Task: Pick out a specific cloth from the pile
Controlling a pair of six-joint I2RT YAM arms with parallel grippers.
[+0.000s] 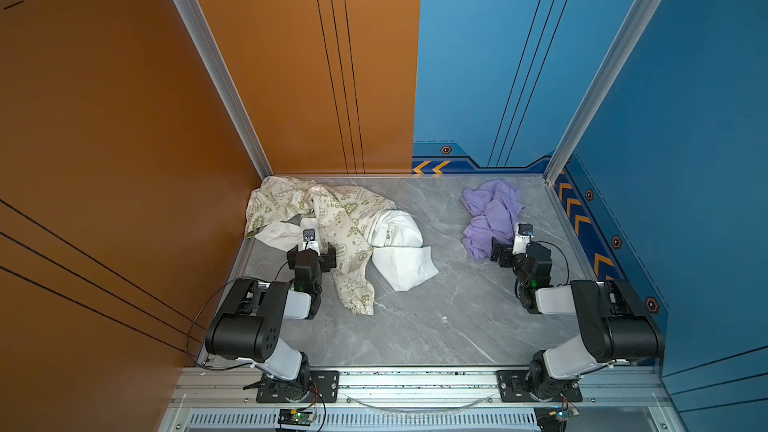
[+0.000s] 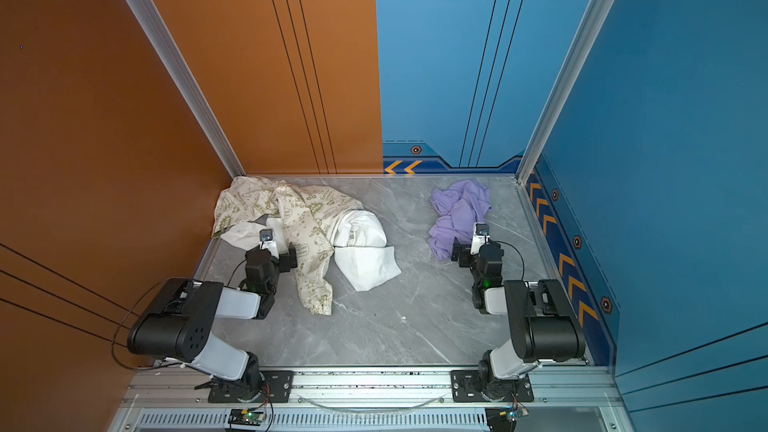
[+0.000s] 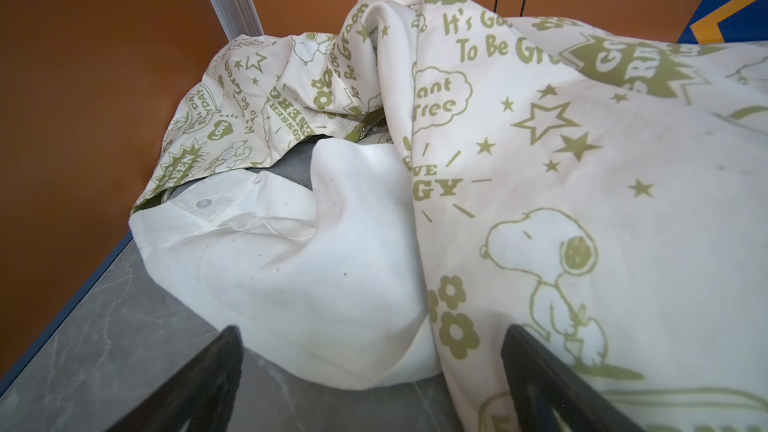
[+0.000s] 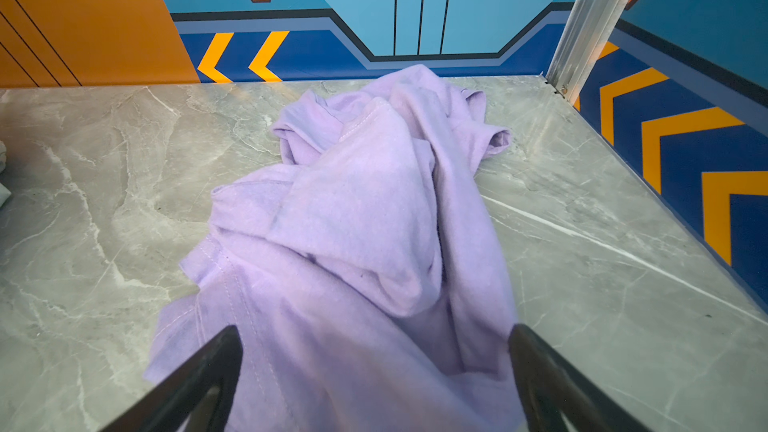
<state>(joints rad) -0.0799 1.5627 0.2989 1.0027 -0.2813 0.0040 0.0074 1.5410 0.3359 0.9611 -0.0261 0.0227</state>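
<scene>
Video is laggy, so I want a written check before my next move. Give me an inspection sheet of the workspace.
Surface: grey marble-look table, mostly bare.
Job's things: purple cloth crumpled at back right, apart from the pile. The pile sits back left, printed fabric tangled with white cloth.
Clutter: one small white speck mid-table.
Grippers: left gripper open at the pile's near edge; right gripper open at the purple cloth's near end; neither grips anything.
Cables: a black cable loops off each arm, clear of the cloths; a clear tube lies by the front rail.
Surroundings: orange wall left, blue wall right, metal posts at the back corners.
</scene>
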